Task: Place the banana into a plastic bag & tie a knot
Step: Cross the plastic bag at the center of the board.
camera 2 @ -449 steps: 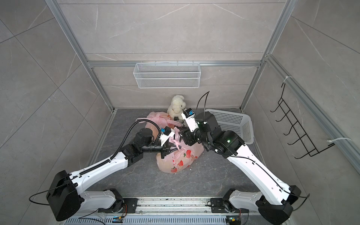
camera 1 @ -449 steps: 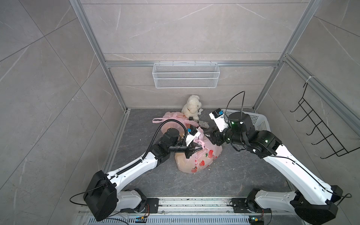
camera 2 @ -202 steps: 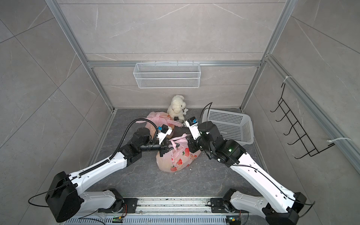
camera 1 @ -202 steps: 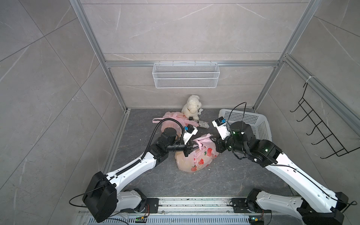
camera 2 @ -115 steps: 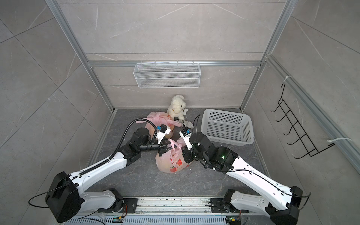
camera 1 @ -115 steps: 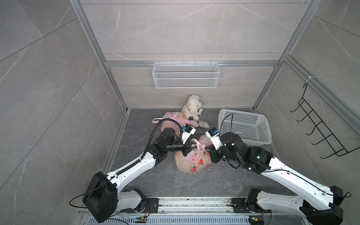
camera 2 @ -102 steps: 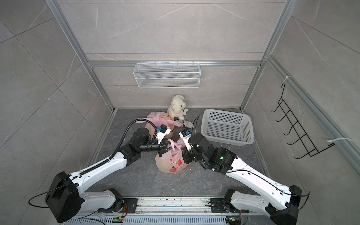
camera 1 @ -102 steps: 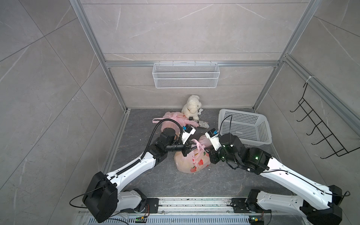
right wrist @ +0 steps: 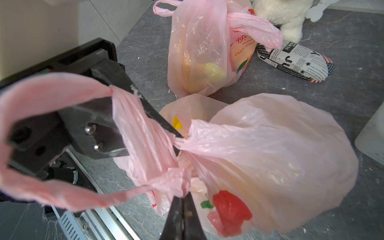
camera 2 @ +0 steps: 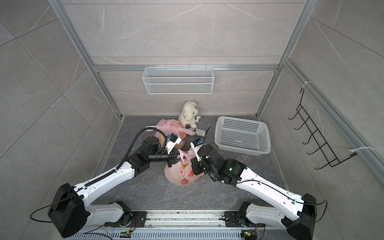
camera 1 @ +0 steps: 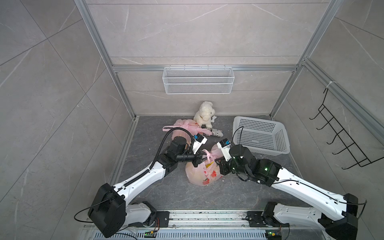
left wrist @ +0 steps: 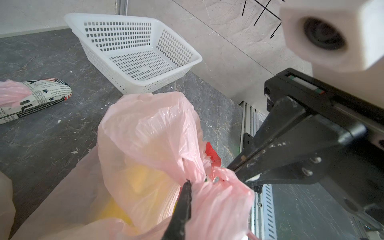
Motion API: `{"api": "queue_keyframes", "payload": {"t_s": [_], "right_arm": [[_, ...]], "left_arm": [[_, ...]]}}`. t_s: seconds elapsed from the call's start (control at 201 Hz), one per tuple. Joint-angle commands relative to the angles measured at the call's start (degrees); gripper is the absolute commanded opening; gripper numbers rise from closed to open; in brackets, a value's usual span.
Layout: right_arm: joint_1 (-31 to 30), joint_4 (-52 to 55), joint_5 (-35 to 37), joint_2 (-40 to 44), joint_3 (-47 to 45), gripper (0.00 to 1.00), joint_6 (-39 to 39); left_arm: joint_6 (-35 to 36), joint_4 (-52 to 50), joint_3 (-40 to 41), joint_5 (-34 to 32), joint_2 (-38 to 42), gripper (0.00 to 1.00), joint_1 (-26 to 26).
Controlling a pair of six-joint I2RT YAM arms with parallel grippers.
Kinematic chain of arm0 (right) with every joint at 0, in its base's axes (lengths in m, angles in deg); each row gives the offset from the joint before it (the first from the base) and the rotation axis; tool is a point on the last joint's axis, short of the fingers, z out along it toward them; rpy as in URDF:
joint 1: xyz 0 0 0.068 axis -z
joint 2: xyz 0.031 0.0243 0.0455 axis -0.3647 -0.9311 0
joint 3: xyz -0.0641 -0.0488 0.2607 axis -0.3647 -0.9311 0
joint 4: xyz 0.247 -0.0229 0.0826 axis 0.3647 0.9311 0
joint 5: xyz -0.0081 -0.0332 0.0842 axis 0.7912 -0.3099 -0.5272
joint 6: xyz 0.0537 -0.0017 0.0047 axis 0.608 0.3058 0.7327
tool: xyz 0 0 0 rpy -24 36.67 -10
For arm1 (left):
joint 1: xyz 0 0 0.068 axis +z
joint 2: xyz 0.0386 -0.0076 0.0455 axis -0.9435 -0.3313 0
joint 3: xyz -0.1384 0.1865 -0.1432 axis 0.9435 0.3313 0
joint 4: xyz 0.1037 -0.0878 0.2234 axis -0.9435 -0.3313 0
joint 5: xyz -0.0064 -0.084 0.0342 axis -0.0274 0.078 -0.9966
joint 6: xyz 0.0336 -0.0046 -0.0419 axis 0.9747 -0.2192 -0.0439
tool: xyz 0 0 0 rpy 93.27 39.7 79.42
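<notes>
Your right jaws are clamped shut on the plastic bag's [right wrist: 270, 155] handle [right wrist: 180, 192]. Your left jaws, nearly closed, pinch its other loop [right wrist: 52, 85]. Pull apart evenly and low, cinching the knot [right wrist: 176, 176] above the banana [left wrist: 143, 180] bagged on the counter [camera 1: 166, 193].

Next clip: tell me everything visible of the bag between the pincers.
The bag is thin, translucent pink plastic with red and green print and something yellow inside. It sits bulging on the floor, neck twisted. The left pincer and right pincer pinch plastic there; one handle loops around the left pincer.
</notes>
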Motion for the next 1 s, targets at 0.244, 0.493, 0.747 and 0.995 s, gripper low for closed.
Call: {"api": "queue_keyframes", "payload": {"t_s": [0.244,0.493,0.747,0.995], "right_arm": [[-0.5,2.3,1.3,-2.2,2.5,0.00,1.1],[-0.5,2.1,1.6,-2.1,3.6,0.00,0.9],[-0.5,1.4,1.1,-2.8,3.9,0.00,0.7],[-0.5,0.7,0.2,-3.4,3.5,0.00,0.8]], "left_arm": [[1.0,1.3,6.7,-3.6,9.1,0.53,1.1],[2.5,1.0,10.1,-4.4,11.9,0.68,1.0],[6.5,1.3,9.4,-9.4,11.0,0.75,-4.4],[4.2,9.1,8.5,-15.2,7.7,0.77,-6.9]]}}
